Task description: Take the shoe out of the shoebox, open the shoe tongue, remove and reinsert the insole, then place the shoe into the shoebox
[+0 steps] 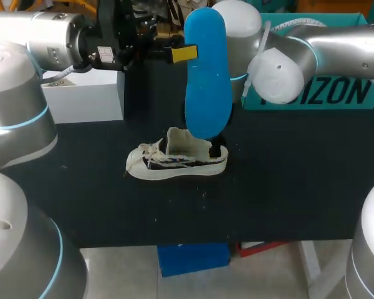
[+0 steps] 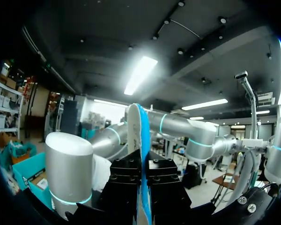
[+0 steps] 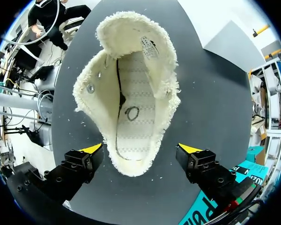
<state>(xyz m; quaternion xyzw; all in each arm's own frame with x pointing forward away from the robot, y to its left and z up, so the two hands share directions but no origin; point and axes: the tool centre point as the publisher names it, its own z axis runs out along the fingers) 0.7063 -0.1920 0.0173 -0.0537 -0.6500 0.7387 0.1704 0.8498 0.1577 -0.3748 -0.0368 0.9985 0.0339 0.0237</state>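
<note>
While pinching the blue insole [image 1: 207,75] from two sides with the left gripper [image 1: 186,54], holds it upright over the black table [image 1: 287,187], at about twelve o'clock from the shoe [image 1: 177,163]. Grips it at ten o'clock on its outline in the head view, with the lower end hanging just above the shoe's heel; cannot tell whether the two touch. Shows the same in the left wrist view: insole [image 2: 144,136] edge-on between the left gripper's [image 2: 144,180] two black fingers [image 2: 125,180], both pressed against it, yellow tips out of sight.

Finds the shoe on its sole near the table's middle, toe toward nine o'clock, heel toward three, laces [image 1: 143,156] loose. Has the right arm [image 1: 336,47] in from two o'clock, its elbow just beside the insole at three o'clock.

Looks straight down into the shoe [image 3: 126,93] in the right wrist view. Has the right gripper [image 3: 140,149] spread wide there, one yellow fingertip [image 3: 92,148] on either side of the heel, neither seen touching it. Finds the tongue [image 3: 131,37] folded forward off the opening, the pale stitched floor inside laid bare.

Has a white box [image 1: 84,93] at ten o'clock on the table and a teal box [image 1: 336,93] at two o'clock, behind the right arm.
</note>
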